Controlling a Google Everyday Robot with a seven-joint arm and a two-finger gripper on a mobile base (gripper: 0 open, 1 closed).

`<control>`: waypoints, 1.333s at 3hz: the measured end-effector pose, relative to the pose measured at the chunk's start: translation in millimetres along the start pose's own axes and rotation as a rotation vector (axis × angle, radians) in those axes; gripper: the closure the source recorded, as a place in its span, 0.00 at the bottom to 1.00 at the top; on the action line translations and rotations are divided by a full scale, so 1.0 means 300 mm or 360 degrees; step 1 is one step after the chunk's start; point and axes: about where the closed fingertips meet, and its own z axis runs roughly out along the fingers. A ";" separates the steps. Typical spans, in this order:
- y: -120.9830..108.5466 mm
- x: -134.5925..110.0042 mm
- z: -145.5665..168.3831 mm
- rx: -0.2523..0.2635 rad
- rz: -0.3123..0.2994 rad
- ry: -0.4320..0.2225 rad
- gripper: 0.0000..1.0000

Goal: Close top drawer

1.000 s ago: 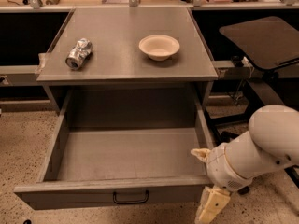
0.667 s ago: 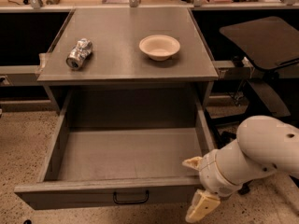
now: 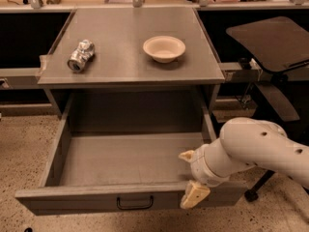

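While the top drawer (image 3: pixel 96 198) stands pulled far out, your gripper (image 3: pixel 191 176) sits at its front rim's right end, fingers (image 3: pixel 195 195) spread astride it, chair caster (image 3: pixel 251 195) near your arm (image 3: pixel 258 146).

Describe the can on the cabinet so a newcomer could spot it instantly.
Find the grey cabinet with its top drawer pulled out and the end effector at the drawer's front right. On the cabinet's top, left side, lies the can: crumpled, silvery, on its side, unlike the round cream bowl to its right.
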 end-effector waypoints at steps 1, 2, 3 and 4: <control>-0.001 -0.001 -0.002 0.0001 0.0000 0.0000 0.01; -0.128 -0.024 0.010 0.0126 -0.0033 0.0035 0.00; -0.128 -0.024 0.010 0.0126 -0.0033 0.0035 0.00; -0.134 -0.028 0.019 0.0219 -0.0060 0.0070 0.00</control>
